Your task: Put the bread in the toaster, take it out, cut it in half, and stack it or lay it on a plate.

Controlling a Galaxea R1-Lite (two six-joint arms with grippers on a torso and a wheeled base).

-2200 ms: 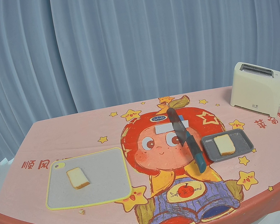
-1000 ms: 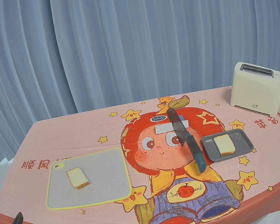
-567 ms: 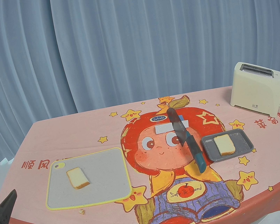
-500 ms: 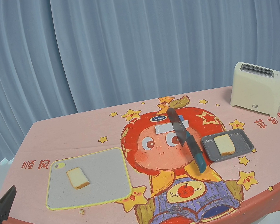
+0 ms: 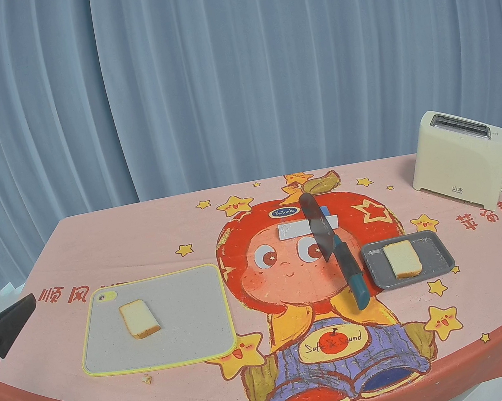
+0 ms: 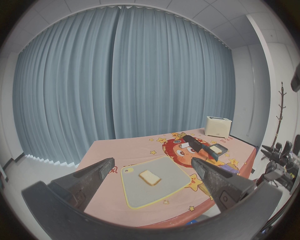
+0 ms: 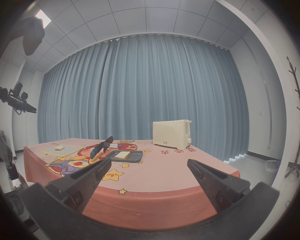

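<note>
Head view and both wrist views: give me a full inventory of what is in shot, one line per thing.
bread: two pieces, pale with brown crust; one on the cutting board, the other in the tray.
cutting board: one, grey with yellow rim; left part of the table.
tray: one, dark grey; right of the knife.
knife: one, dark blade, blue handle; mid-table, tilted over a white block.
white block: one, white; under the blade.
toaster: one, cream; far right corner.
crumb: one, pale; by the board's near edge.
tablecloth: one, pink cartoon print.
curtain: blue-grey; behind the table.
left gripper: black, fingers open, off the table's left edge.
right gripper: black, fingers open, off the right edge.
</note>
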